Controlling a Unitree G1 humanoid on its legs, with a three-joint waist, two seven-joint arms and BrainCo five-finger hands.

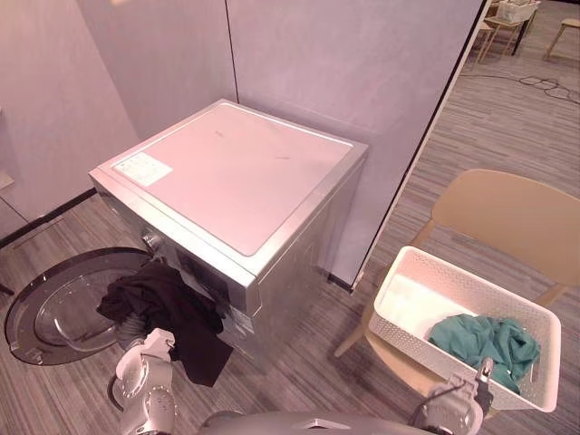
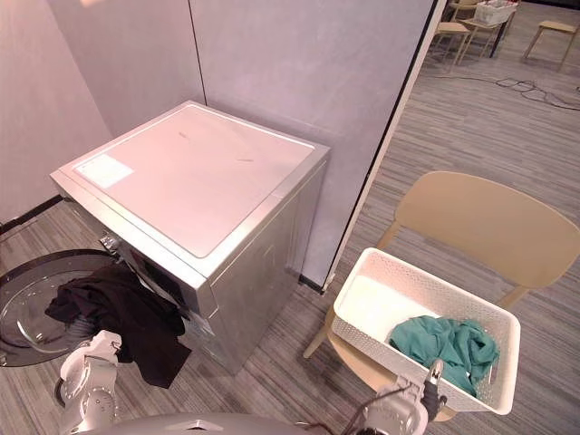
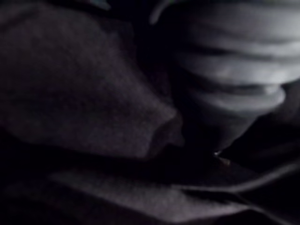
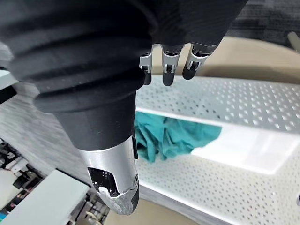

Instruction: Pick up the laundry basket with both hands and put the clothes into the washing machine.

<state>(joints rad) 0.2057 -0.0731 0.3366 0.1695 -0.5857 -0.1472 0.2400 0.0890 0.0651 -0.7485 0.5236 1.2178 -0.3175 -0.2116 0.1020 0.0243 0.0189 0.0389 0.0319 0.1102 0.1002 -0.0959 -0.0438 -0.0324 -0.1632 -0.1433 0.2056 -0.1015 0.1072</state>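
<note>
Washing machine with its door open at left; laundry basket on a chair at right.
A black garment hangs in front of the machine's opening. The left hand is at the garment's upper part, and its fingers are buried in cloth, so their state cannot be told. A teal garment lies in the basket's right end. The right hand hangs over the basket's near rim, fingers relaxed and holding nothing.
</note>
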